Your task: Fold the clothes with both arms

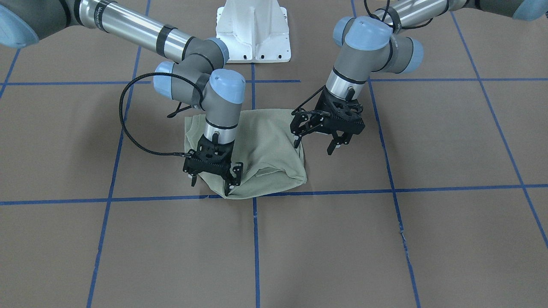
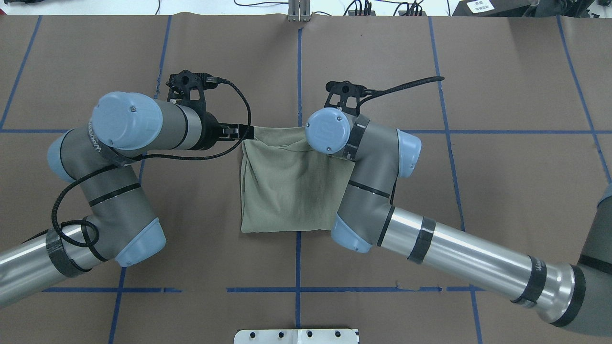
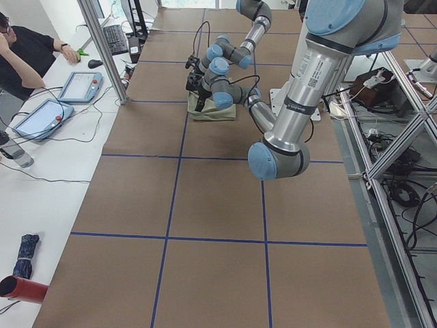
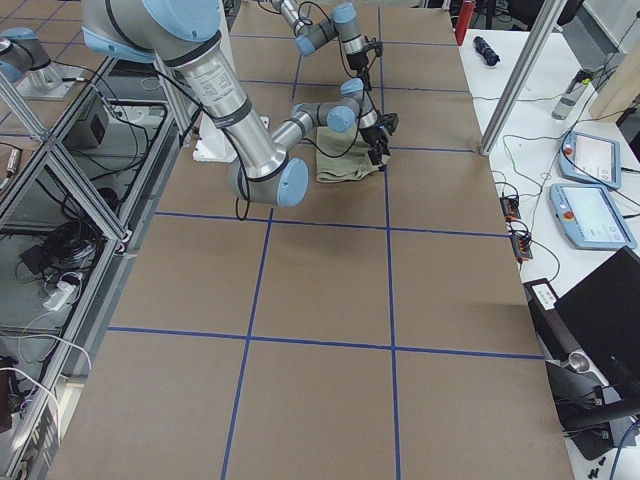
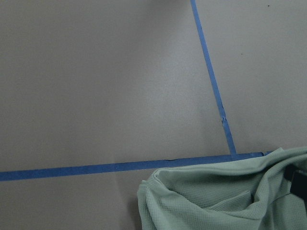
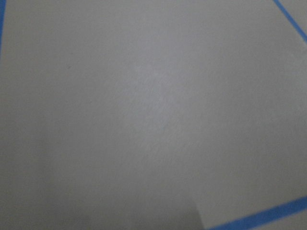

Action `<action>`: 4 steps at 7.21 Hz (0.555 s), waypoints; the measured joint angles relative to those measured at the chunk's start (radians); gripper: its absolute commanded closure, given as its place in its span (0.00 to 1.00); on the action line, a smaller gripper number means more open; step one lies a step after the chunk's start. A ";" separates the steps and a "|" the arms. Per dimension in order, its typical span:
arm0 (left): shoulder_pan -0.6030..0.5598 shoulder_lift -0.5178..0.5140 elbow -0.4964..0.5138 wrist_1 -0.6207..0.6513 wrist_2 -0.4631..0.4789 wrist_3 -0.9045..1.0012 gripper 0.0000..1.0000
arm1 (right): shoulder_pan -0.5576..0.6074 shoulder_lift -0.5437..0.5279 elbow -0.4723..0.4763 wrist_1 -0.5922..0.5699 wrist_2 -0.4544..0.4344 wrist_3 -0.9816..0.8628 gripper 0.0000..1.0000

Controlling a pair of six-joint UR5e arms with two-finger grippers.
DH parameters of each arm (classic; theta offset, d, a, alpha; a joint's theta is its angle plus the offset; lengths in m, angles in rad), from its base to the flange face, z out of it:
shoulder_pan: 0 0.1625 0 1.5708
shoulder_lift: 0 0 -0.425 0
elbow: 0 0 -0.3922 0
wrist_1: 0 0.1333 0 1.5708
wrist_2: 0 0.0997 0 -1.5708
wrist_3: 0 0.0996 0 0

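At shirt (image 1: 269, 141) edge: left gripper (image 1: 315, 146), jaws apart | over shirt corner: right gripper (image 1: 212, 181), jaws apart

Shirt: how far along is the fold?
Done: the shirt lies as a compact rectangle. In hand: nothing gripped; the left pincer and right pincer stand open at its operator-side corners. Remaining: that edge looks puffy and loose, so probably flattening it, perhaps one more fold.

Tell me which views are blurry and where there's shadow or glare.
Right wrist view: soft and out of focus, showing only the table and blue tape, with a dark shadow along the bottom. Left wrist view: sharp, and the shirt shows its knit weave. Overhead view: the right arm has a bright sheen on its silver tube. Front-facing view: soft shadows on the table.
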 measured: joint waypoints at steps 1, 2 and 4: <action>0.000 0.000 -0.001 0.000 0.000 0.000 0.00 | 0.054 0.008 -0.038 0.002 0.017 -0.040 0.00; 0.001 0.001 -0.001 0.000 0.000 0.001 0.00 | 0.094 0.011 -0.054 0.011 0.062 -0.065 0.00; 0.001 0.001 -0.001 0.000 0.000 0.001 0.00 | 0.106 0.016 -0.029 0.103 0.178 -0.072 0.00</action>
